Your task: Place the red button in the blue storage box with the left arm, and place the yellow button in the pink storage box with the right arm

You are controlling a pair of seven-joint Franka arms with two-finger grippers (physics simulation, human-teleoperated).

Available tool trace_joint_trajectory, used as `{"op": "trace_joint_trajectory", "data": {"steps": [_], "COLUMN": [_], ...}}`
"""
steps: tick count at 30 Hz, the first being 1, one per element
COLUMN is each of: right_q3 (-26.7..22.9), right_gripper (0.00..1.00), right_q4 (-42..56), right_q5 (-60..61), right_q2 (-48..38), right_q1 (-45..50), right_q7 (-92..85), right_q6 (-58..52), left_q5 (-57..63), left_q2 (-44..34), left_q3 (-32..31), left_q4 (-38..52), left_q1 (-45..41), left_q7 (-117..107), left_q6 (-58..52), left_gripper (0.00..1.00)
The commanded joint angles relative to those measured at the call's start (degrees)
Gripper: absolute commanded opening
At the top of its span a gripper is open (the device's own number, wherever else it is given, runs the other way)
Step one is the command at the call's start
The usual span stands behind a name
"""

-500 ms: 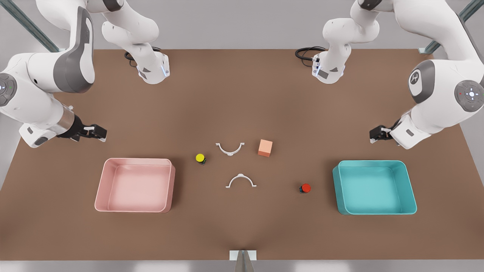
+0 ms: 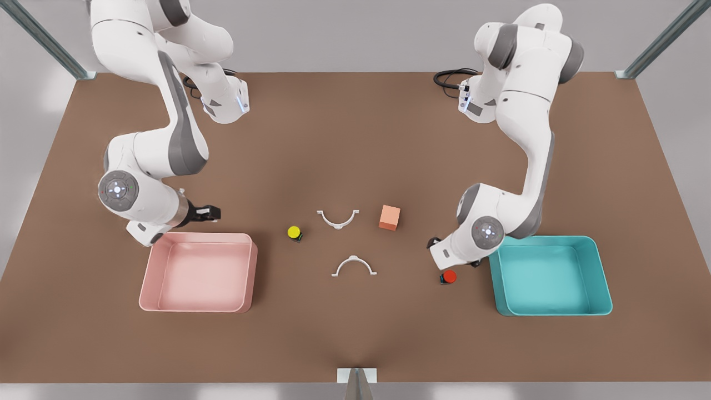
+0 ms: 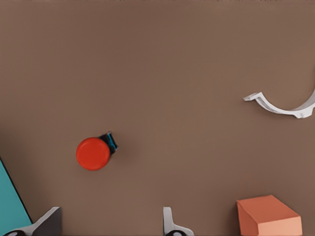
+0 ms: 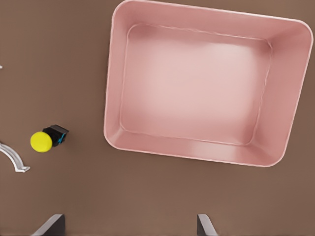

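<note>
Your left tool [image 3: 110, 223], fingers spread and empty, hovers just beside the red button [image 2: 449, 276]; your open right tool [image 2: 210, 212] sits well apart from the yellow button [image 2: 294, 232].

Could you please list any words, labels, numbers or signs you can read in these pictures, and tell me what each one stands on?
There is no readable text.
The red button, yellow button, pink storage box, blue storage box, orange cube and table bear no writing.
Both arms' joint caps carry small light dots and marks, too small to read: right arm's joint cap, left arm's joint cap.
</note>
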Motion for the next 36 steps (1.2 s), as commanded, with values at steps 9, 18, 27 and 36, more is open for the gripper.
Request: {"op": "trace_joint_trajectory", "data": {"steps": [9,18,27,36], "right_q3": [6.1,6.4,6.8,7.5], "right_gripper": [1.0,1.0,1.0,1.0], "right_q4": [4.7,11.8,8.9,-6.5], "right_q5": [-0.1,-1.2,-1.1,-1.0], "right_q2": [14.3,27.2,28.0,20.5], "right_q1": [3.9,6.2,6.7,6.2], "right_q7": [26.5,20.2,21.0,24.6], "right_q6": [17.1,26.4,29.8,37.3], "left_q5": [0.2,0.2,-0.2,-0.2], "left_q2": [5.6,11.8,11.5,9.9], "left_q3": [0.9,0.4,0.5,0.7], "left_q4": [-2.0,3.8,3.3,3.5], "left_q1": [1.5,1.5,1.6,1.8], "left_q7": [-0.3,-0.3,1.9,1.5], "left_q6": [12.2,12.3,12.2,11.4], "left_gripper": [1.0,0.95,0.64,0.48]}}
